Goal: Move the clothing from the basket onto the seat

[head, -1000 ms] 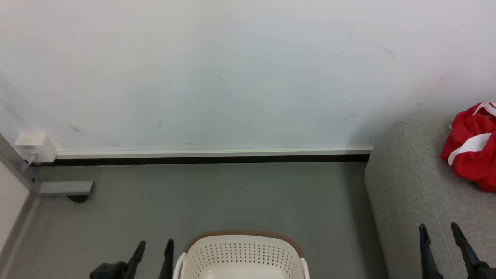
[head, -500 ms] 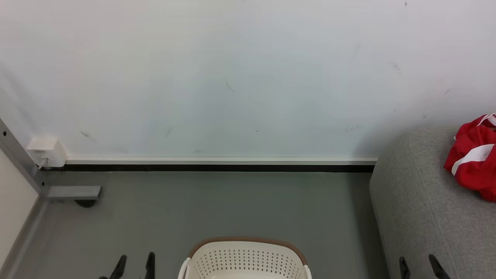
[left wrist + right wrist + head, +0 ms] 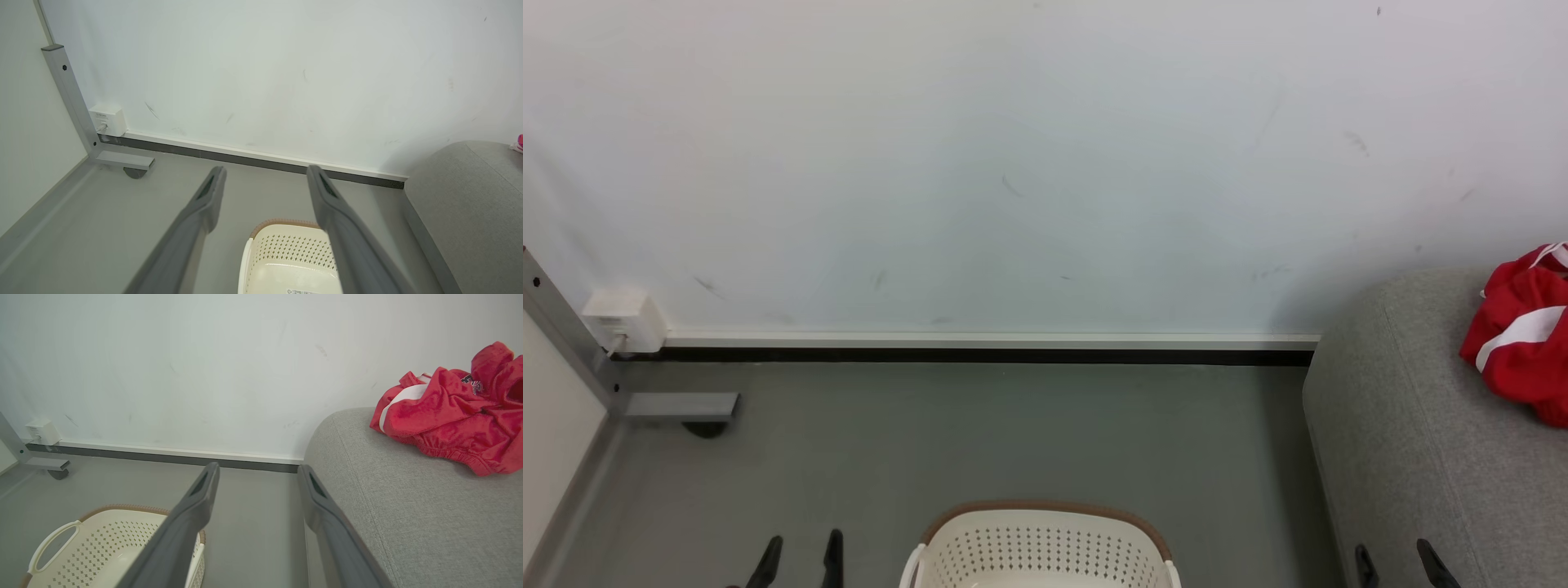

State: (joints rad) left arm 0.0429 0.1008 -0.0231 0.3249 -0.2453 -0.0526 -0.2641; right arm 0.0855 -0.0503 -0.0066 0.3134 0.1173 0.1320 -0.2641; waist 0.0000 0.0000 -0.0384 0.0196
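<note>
Left tool [image 3: 803, 545], right tool [image 3: 1392, 557], each splayed, empty; one basket [image 3: 1045, 511], one clothing heap [image 3: 1521, 374], one seat [image 3: 1405, 433].

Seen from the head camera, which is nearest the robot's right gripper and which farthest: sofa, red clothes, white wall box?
1. The seat, right by the right gripper.
2. The clothing, farther back on the seat.
3. The white wall box, far left.

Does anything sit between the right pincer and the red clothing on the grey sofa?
Nothing visible does. Only bare upholstery of the light grey textured fabric sofa separates the open right pincer from the crumpled bright-red white-striped fabric clothing lying on it.
</note>
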